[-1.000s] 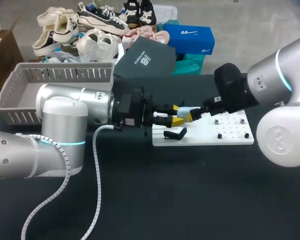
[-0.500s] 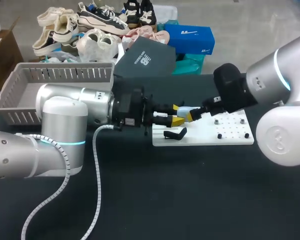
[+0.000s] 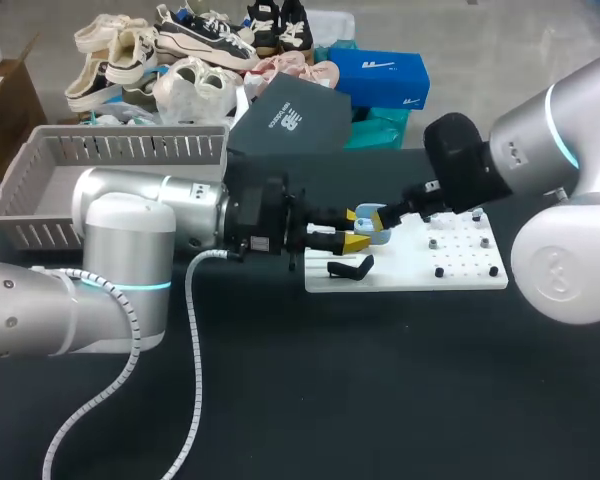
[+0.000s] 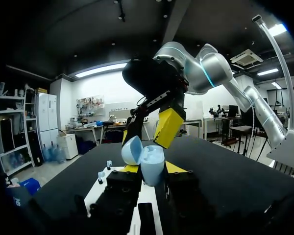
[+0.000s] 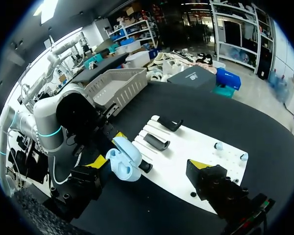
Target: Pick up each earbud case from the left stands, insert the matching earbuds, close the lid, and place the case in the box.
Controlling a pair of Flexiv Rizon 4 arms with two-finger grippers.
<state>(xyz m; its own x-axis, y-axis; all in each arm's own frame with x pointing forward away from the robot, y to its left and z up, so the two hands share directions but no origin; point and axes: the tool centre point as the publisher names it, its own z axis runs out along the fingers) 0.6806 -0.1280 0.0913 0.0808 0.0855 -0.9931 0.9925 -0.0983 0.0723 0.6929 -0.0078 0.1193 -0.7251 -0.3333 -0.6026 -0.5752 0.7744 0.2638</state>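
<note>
A light blue earbud case with its lid swung open stands between the yellow tips of my left gripper, which is shut on its lower half. In the head view the case hangs just over the far edge of the white board, toward its left end, held by the left gripper. My right gripper hovers right above it, open wide, one yellow finger over the case's mouth. In the right wrist view the case sits beside one of the open gripper's fingers.
Three black stands lie on the white board, with small earbuds and dark pegs toward its right end. A grey basket stands at the far left behind my left arm.
My right gripper has lifted slightly up and back from the case, uncovering its blue open lid. The left gripper and the case have stayed still.
</note>
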